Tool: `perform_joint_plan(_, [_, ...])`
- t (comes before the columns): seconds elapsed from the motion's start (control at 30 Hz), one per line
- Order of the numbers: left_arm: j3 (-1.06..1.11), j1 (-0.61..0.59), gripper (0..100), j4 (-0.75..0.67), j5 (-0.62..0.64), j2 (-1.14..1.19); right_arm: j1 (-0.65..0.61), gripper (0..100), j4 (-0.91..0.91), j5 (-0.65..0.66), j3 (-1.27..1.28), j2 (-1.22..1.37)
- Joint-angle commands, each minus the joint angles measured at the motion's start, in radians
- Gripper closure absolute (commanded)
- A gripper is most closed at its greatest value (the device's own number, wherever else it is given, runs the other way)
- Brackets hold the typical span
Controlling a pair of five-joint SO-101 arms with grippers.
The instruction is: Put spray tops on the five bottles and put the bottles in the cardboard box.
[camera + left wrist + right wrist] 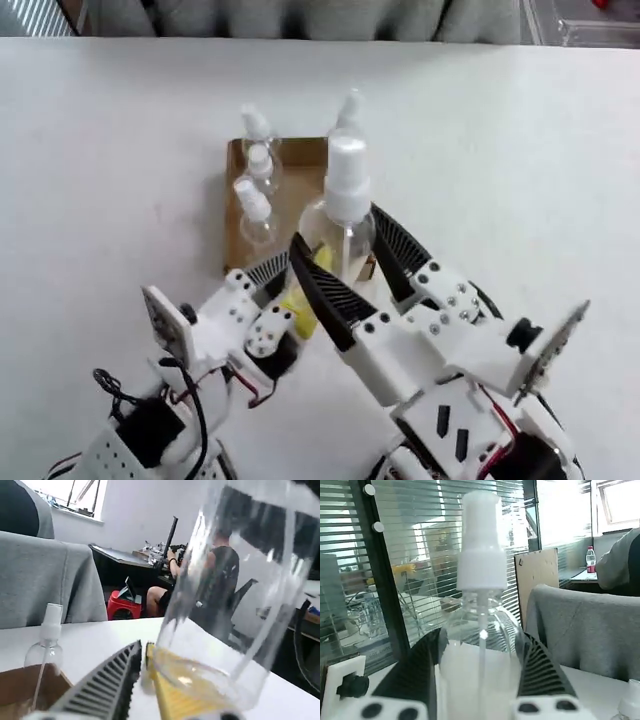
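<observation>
So the right gripper [335,232] is clamped around a capped spray bottle [347,180], upright over the cardboard box's [300,152] near edge. The left gripper [298,280] sits beside its base, can't tell its grip.

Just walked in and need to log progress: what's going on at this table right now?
The right gripper is shut on a clear bottle that already has its spray top, holding it upright at the cardboard box. The left gripper sits close by the bottle's base. Three topped bottles stand along one side of the box. A fourth spray top shows behind the held bottle, so this looks like the last one.
</observation>
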Motion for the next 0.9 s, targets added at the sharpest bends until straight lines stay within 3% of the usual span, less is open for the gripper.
perform_joint_plan(0.0, [-0.012, -0.013, 98, -0.028, -0.002, -0.015, -0.012, 98.4, -0.008, 0.000, 0.014, -0.018])
perform_joint_plan(0.17, [-0.012, -0.007, 98, -0.026, -0.002, -0.015, -0.008, 98.4, -0.243, 0.072, 0.020, 0.073])
perform_joint_plan(0.43, [0.023, -0.007, 98, -0.028, -0.005, -0.015, -0.008, 98.4, -0.495, 0.078, 0.020, 0.371])
perform_joint_plan(0.77, [0.037, -0.007, 98, -0.035, -0.009, -0.015, -0.012, 98.4, -0.598, 0.080, 0.098, 0.503])
perform_joint_plan(0.87, [0.037, -0.015, 98, -0.035, -0.009, -0.015, -0.008, 98.4, -0.641, 0.158, 0.172, 0.489])
